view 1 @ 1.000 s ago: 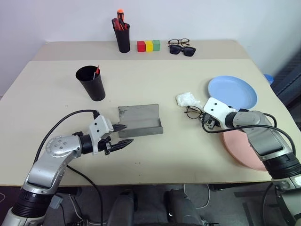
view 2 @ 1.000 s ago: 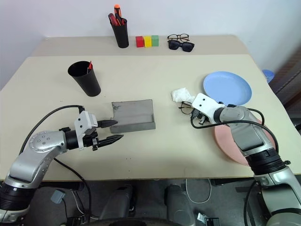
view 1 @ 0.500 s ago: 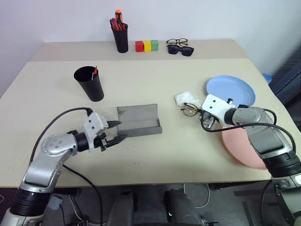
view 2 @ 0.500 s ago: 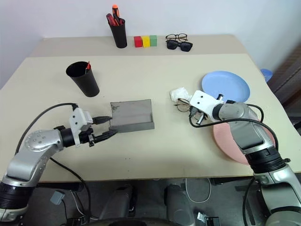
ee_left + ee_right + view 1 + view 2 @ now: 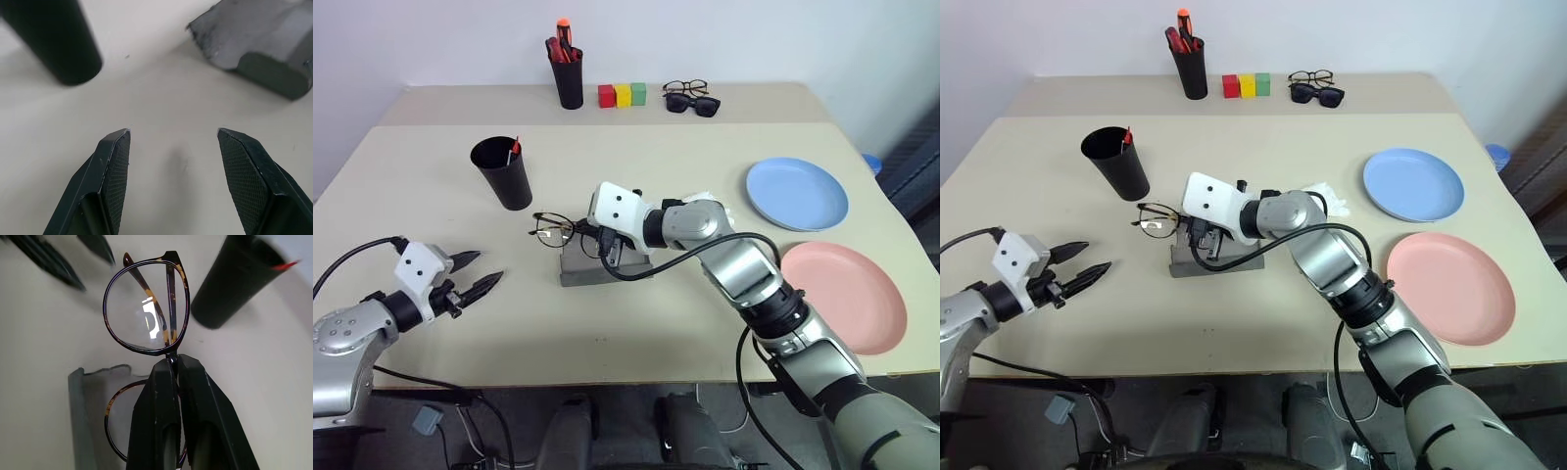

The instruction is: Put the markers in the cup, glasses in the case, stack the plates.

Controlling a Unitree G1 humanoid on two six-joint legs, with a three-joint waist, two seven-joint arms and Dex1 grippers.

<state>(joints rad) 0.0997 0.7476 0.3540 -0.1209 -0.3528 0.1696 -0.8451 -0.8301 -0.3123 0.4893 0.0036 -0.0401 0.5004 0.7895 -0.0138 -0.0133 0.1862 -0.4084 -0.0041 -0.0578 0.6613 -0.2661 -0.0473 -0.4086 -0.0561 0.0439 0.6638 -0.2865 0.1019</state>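
Reaching across the middle of the table [image 5: 724,157], the right gripper [image 5: 599,244] has its two fingers pressed together on the bridge of the glasses [image 5: 553,231], which hang above the left end of the open grey case [image 5: 607,266], one lens jutting out past the case's edge toward the cup [image 5: 503,173]. The cup stands just beyond that lens, a red-tipped marker [image 5: 515,147] leaning at its rim. Near the table's front left edge, the left gripper [image 5: 473,273] hovers with its fingers spread wide around nothing, well apart from the case, bare tabletop between them. The light blue plate [image 5: 798,193] and the salmon pink plate [image 5: 844,297] lie side by side, unstacked, toward the right edge, the pink one close to the front corner. A crumpled white cloth [image 5: 1330,199] shows behind the right arm. Along the back sit a pen holder [image 5: 568,76], coloured blocks [image 5: 623,95] and sunglasses [image 5: 691,103].
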